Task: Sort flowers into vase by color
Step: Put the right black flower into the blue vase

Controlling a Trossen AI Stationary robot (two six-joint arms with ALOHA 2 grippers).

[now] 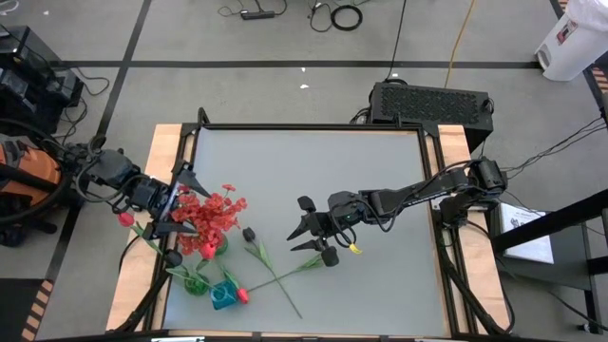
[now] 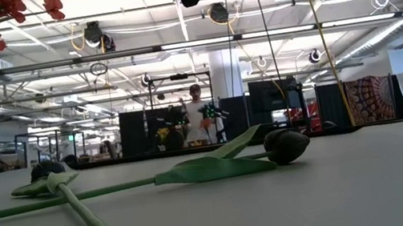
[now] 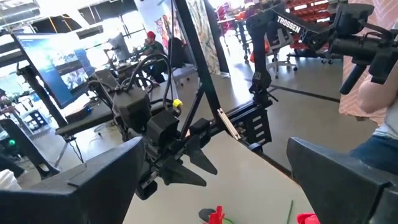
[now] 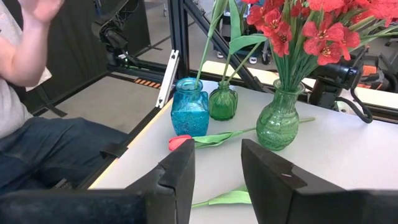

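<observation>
A: Where are the flowers?
B: Frilly red blooms [image 4: 311, 28] stand in the large green vase [image 4: 278, 123]. A red tulip [image 4: 181, 142] lies beside the blue vase [image 4: 189, 107], and a black bud [image 2: 286, 145] lies on the table [image 1: 380, 285].
A: Grippers?
B: Right gripper [image 1: 306, 236] hovers mid-table, fingers partly apart, empty. Left gripper [image 1: 180, 201] gapes wide by the blooms.

Grey counter [image 1: 313, 190] with pale wooden side edges and black frame, standing on grey floor [image 1: 285, 90] marked with dark tape lines; cables [image 1: 337, 14] lying loose at far side, black ventilated box [image 1: 429, 100] at far right corner. Beyond counter: open workshop hall, white ceiling with beams, strip lights [image 2: 198, 43] and hanging cable reels. Dark partitions [image 2: 133, 132], monitor [image 3: 59, 65], person standing far back [image 2: 199, 117], seated person in jeans [image 4: 43, 143] alongside.
</observation>
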